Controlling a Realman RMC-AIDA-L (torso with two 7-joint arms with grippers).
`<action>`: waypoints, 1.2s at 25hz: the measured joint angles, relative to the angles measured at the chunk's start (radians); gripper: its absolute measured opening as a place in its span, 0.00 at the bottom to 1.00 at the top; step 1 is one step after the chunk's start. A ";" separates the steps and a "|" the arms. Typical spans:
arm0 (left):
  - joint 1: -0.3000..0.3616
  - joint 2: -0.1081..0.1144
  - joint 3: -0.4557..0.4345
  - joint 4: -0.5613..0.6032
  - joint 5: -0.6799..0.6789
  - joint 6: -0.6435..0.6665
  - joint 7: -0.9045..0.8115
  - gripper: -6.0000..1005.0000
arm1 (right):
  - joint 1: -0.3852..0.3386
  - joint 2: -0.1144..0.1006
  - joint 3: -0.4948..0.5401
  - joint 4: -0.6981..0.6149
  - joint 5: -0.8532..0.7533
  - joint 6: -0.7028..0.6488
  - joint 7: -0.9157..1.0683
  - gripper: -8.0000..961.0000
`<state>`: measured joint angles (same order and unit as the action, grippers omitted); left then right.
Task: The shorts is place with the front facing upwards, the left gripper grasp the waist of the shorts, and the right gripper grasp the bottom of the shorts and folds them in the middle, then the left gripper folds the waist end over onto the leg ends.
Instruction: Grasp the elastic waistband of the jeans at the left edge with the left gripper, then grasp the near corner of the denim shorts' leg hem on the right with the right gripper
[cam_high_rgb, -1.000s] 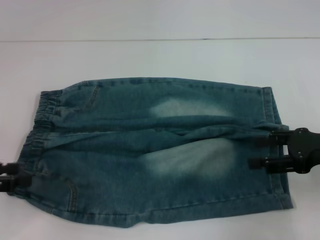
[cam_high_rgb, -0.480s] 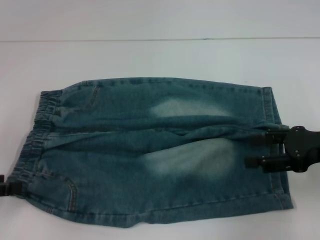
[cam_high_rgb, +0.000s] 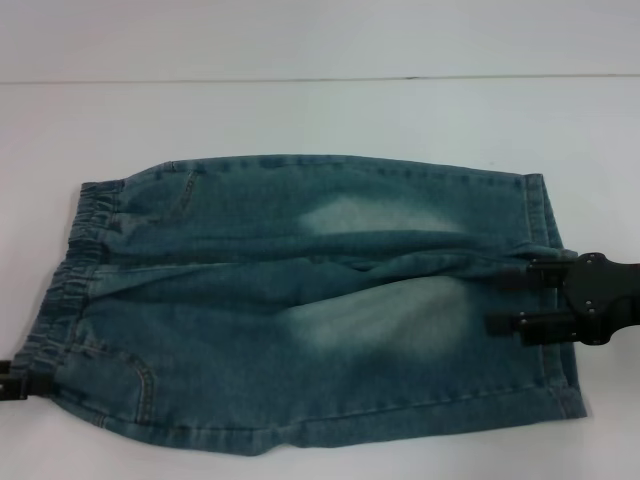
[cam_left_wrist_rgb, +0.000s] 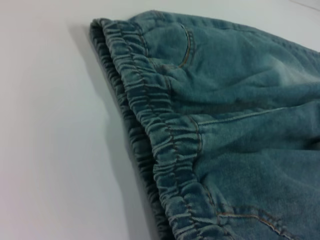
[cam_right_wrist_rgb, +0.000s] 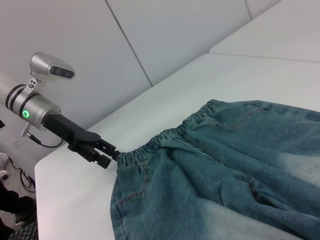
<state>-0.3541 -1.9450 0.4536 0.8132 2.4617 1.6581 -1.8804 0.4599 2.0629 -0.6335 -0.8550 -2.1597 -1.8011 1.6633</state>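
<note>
Black metal first: right gripper (cam_high_rgb: 510, 301) over the leg hems, fingers spread apart above the denim, not yet clamped. Left gripper (cam_right_wrist_rgb: 107, 155) touching the near corner of the elastic waist (cam_left_wrist_rgb: 165, 135); open, not yet clamped. Shorts (cam_high_rgb: 300, 300) flat, front up, on the white table (cam_high_rgb: 320, 110). Judged the grasping step, fold not begun. Next: clamp both ends, lift, carry toward the far side. Ample bare table beyond; near edge close on the left.
</note>
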 joint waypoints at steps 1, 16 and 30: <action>0.000 -0.002 0.002 0.000 0.001 -0.003 0.000 0.84 | 0.000 0.000 0.000 0.000 0.000 0.000 0.000 0.85; -0.006 -0.022 0.050 0.007 0.002 -0.040 0.011 0.43 | -0.001 -0.003 0.010 0.028 0.000 0.006 -0.025 0.85; -0.015 -0.026 0.052 0.009 -0.006 -0.019 0.022 0.04 | 0.005 -0.005 0.039 0.039 0.000 0.020 -0.041 0.85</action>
<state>-0.3686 -1.9711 0.5055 0.8222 2.4555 1.6387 -1.8585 0.4651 2.0584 -0.5944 -0.8156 -2.1592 -1.7812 1.6221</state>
